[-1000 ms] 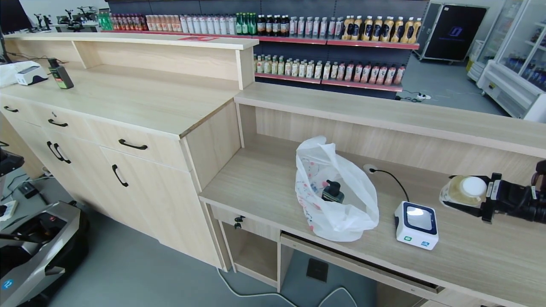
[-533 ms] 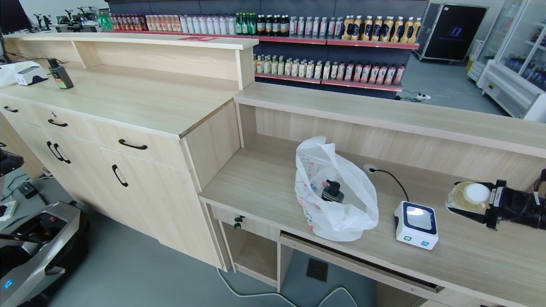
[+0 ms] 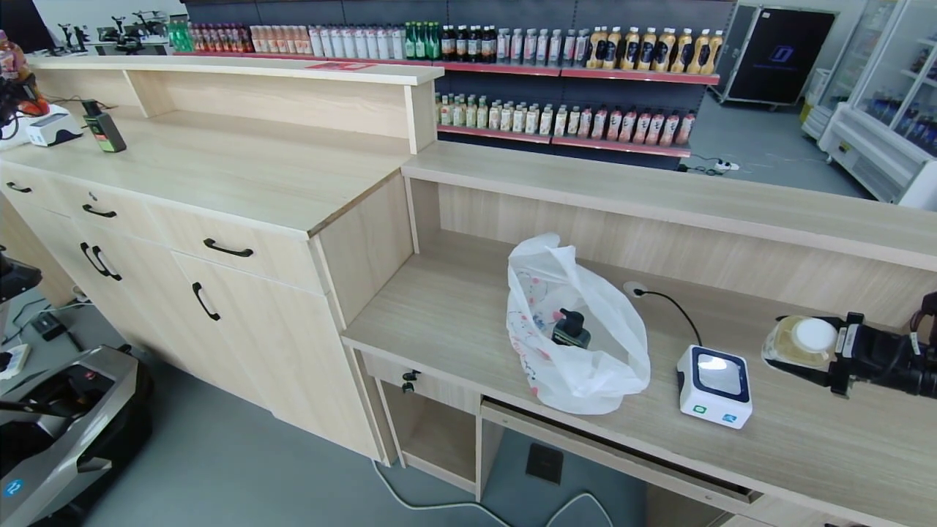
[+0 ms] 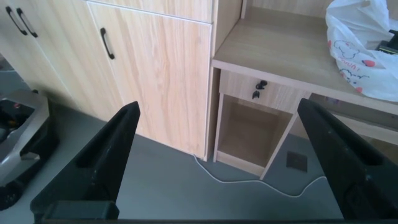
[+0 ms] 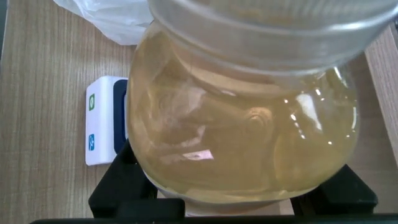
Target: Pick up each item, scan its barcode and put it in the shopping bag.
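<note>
Holding the bottle (image 3: pixel 785 342) at frame right, right tool (image 3: pixel 801 345) was clamped on it; scanning well likely needed its barcode faced to the scanner (image 3: pixel 714 386) on the tabletop (image 3: pixel 454 307); left tool (image 4: pixel 217 162) had jaws apart

We see a strip of desk (image 3: pixel 446 307) open between the shopping bag (image 3: pixel 585 359) and the barcode scanner (image 3: pixel 714 386); the scanner's cable (image 3: pixel 684 316) crosses behind, under the raised counter ledge (image 3: pixel 659 192).

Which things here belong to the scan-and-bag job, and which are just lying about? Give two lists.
Job: yellow bottle, scanner, shopping bag, dark bottle inside it.

Lying about: handheld device and white device on the tall counter, shelf drinks.
</note>
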`<state>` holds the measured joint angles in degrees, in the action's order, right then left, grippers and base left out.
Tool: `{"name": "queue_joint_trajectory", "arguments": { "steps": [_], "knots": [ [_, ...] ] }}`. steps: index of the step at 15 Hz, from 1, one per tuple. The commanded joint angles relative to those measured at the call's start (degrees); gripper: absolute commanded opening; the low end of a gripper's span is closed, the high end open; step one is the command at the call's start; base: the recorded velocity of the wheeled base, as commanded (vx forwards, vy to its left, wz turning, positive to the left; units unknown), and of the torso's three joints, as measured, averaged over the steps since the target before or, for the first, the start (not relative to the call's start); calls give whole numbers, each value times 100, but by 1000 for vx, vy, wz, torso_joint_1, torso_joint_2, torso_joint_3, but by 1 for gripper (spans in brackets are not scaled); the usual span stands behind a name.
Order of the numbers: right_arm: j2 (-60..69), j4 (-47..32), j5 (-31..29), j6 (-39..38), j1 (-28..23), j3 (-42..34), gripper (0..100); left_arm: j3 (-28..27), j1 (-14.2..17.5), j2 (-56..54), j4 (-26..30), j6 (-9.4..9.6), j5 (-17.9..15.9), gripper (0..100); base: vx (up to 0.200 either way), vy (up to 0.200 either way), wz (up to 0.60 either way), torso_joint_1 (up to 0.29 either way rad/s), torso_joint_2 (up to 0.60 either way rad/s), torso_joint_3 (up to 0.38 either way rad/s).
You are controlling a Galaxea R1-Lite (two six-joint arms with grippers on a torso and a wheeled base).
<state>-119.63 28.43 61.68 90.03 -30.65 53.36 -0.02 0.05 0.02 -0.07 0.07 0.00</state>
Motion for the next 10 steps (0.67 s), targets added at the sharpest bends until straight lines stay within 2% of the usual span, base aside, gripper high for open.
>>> {"name": "queue_joint_trajectory", "arguments": {
  "steps": [1, 10],
  "knots": [
    [-131, 5, 1, 6, 59, 87, 0, 2, 4, -2, -1, 1, 0, 100, 0, 0, 0, 0, 0, 0],
    [-606, 14, -7, -12, 577, 614, 0, -6, 4, -2, -1, 1, 0, 100, 0, 0, 0, 0, 0, 0]
  ]
}}
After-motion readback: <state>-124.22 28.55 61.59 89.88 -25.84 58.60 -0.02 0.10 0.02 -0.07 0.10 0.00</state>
